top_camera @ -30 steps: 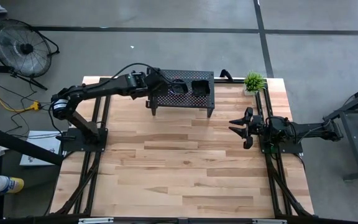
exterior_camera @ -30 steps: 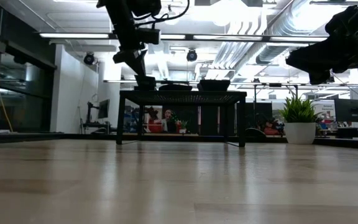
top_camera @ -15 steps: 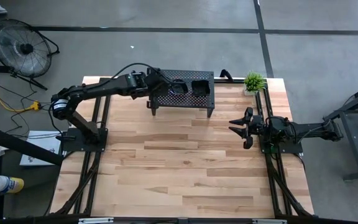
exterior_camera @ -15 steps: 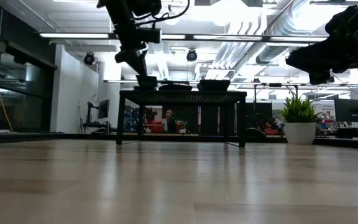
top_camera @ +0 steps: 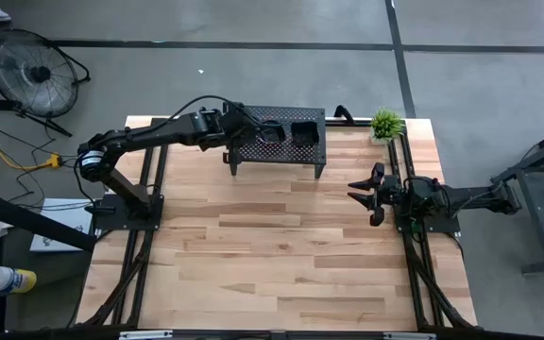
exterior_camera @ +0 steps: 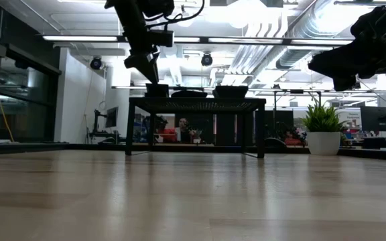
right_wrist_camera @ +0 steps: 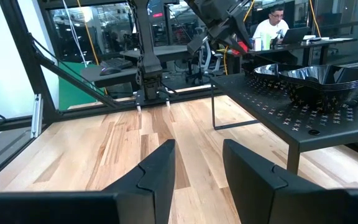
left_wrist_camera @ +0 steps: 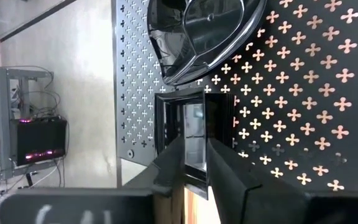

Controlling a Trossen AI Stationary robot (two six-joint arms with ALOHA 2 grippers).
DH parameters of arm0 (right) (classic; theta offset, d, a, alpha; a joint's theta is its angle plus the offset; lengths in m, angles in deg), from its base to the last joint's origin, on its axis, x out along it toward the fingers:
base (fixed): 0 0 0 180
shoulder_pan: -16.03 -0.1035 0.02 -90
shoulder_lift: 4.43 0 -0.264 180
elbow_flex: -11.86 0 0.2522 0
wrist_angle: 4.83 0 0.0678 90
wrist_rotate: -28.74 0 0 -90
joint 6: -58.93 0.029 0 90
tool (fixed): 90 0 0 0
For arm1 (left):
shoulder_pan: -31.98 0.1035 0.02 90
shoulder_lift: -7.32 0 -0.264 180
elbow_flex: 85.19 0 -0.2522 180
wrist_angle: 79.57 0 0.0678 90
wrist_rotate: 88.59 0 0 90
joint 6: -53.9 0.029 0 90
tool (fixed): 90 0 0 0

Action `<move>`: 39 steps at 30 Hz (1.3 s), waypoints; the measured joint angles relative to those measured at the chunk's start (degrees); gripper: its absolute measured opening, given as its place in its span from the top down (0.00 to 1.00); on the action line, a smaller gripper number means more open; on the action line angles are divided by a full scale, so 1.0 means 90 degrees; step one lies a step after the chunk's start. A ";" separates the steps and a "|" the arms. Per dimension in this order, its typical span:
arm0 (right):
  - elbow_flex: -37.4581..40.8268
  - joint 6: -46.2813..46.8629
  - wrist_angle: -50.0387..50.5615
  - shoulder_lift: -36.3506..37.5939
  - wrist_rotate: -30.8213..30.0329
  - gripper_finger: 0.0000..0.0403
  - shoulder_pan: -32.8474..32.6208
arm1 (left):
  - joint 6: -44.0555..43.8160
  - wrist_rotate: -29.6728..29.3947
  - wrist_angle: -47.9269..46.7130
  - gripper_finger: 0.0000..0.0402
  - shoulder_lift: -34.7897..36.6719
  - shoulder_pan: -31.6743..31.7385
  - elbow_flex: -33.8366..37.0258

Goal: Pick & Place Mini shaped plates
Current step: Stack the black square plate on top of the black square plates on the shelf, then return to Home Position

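From the operator seat, the mini shaped plates are all up on the perforated rack (top_camera: pixel 277 134) at the far edge of the table (top_camera: pixel 281 255), none down on the wood. The left gripper (left_wrist_camera: pixel 194 163) is over the rack's left end with a small square plate (left_wrist_camera: pixel 191 134) sitting in the gap between its fingers. I honestly can't tell if it's pinching that plate or has let go. The right gripper (right_wrist_camera: pixel 197 165) is parked at the right side of the table, fingers spread, holding nothing.

They look glossy and hard (ceramic or glass, I'd guess), so light, stiff, slippery and chippable. I'd take them by the raised rim, one finger inside and one outside.

Count: one square plate, one leaf-shaped plate (left_wrist_camera: pixel 204 31) beside it, and one more stacked pile (right_wrist_camera: pixel 319 78) farther along. I can't count the layers.
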 joint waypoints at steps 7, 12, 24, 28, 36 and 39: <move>0.0000 -0.0001 0.0000 0.0000 0.0001 0.68 0.0002 | 0.0009 -0.0008 0.0002 0.77 -0.0002 0.0000 0.0000; 0.0000 0.0000 0.0000 0.0000 0.0001 0.68 0.0002 | 0.0009 0.0112 -0.0034 0.76 -0.0005 0.0000 0.0000; 0.0001 0.0000 0.0001 0.0000 0.0001 0.68 0.0002 | 0.0337 0.0760 -0.0199 0.59 -0.0005 -0.0002 -0.0007; 0.0000 0.0000 0.0002 0.0000 0.0002 0.68 0.0002 | 0.0154 0.1491 -0.0291 0.60 0.0198 -0.0099 -0.0008; 0.0000 0.0000 -0.0002 0.0002 0.0005 0.68 0.0002 | 0.0050 0.1878 0.0922 0.86 0.1258 -0.1074 0.0958; 0.0000 -0.0001 -0.0002 0.0002 0.0002 0.68 0.0001 | -0.0010 0.1787 0.1831 0.97 0.1744 -0.1637 0.1790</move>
